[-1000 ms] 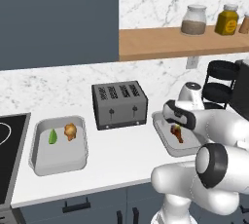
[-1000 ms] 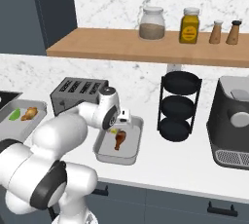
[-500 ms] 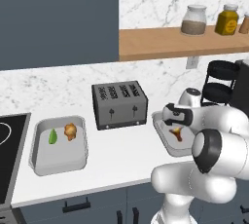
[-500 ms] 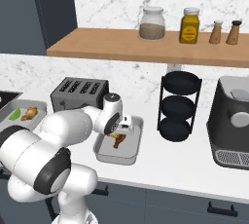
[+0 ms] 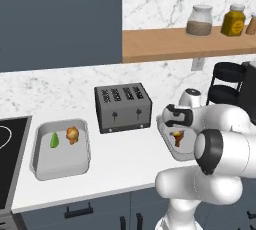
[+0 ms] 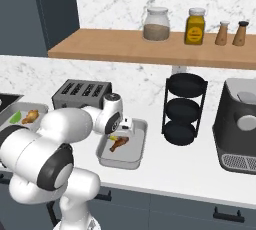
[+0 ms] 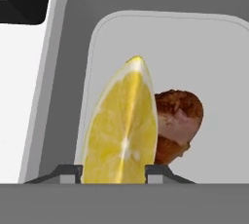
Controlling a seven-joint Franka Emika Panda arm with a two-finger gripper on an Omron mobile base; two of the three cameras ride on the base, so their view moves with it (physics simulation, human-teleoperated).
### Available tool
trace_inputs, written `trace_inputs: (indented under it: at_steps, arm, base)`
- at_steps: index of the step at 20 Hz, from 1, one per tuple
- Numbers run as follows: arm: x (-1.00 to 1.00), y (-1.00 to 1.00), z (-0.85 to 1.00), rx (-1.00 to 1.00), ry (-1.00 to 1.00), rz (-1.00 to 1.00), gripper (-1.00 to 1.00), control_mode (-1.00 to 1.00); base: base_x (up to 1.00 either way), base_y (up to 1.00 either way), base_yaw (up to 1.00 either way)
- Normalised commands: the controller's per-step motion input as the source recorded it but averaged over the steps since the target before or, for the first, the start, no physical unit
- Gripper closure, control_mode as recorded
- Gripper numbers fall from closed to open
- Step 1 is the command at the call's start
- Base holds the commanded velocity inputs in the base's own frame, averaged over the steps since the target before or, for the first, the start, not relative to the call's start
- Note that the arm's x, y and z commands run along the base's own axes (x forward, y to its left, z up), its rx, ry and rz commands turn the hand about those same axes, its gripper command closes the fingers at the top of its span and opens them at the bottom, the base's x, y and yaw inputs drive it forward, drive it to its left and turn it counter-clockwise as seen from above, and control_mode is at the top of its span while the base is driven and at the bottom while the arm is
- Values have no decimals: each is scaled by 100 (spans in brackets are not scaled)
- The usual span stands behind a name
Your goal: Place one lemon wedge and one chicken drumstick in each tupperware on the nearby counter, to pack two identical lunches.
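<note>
Left base view. Counter (image 5: 125,159): smooth white top, marble-veined wall behind. First tupperware (image 5: 45,169): shallow light-grey rectangular tray with rounded corners, near the counter's left end beside a dark hob (image 5: 9,159); holds a small pointed green lemon wedge (image 5: 54,140) and, just beside it, a lumpy golden-brown drumstick (image 5: 72,135), both toward the tray's back edge. Toaster (image 5: 123,108): boxy, dark grey, four slots, mid-counter by the back wall. Second tupperware (image 5: 165,131): right of the toaster, largely covered by the arm; a dark reddish-brown drumstick (image 5: 178,137) lies inside it.

Right base view. Second tupperware (image 6: 132,161): same grey tray, wide flat rim, right of the toaster (image 6: 80,93). Reddish-brown drumstick (image 6: 118,144) on its floor, near the middle. Gripper (image 6: 116,135) low over the tray's back half. Black three-tier round rack (image 6: 182,109) to the tray's right. Wooden shelf (image 6: 160,49) above with jars.

Hand view. Yellow lemon wedge (image 7: 124,135): glossy, pointed, pale central seam, held upright between the two dark fingertips (image 7: 65,173), the pincer narrowed onto it. Behind it, the rough brown drumstick (image 7: 176,123) on the tray's smooth grey floor (image 7: 194,52).
</note>
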Motion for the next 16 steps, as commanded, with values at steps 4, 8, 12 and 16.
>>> trace_inputs:
  at_steps: [4,8,12,16]
  arm:
    - [-2,4,0,0,0,-2,100,-100]
    - [4,0,0,0,0,-4,100,-100]
    - [33,0,5,0,0,-11,100,-100]
    - [27,0,5,0,0,-12,100,-100]
  base:
    - [0,0,0]
    - [0,0,0]
    - [0,0,0]
    - [0,0,0]
